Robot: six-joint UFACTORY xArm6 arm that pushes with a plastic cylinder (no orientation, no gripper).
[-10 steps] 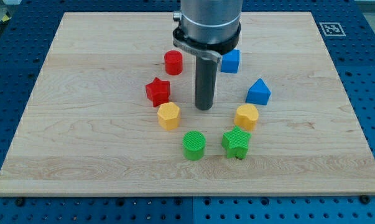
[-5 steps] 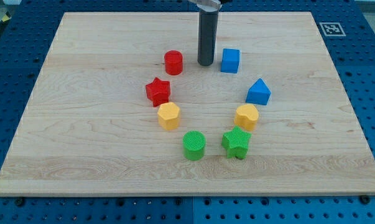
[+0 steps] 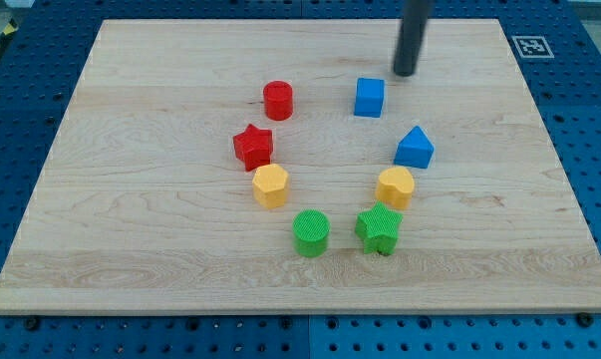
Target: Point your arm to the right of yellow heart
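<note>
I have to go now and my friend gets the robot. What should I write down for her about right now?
My tip is near the view's top, just up and to the view's right of the blue cube, touching no block.
Two yellow blocks sit in the ring: one at the view's right, beside the green star and below the blue block, and one at the view's left, under the red star. Which one is the heart I cannot tell from here.
Done: nothing yet; my tip is far from both.
Left: bring my tip down to the view's right of the yellow heart without bumping its neighbours.
</note>
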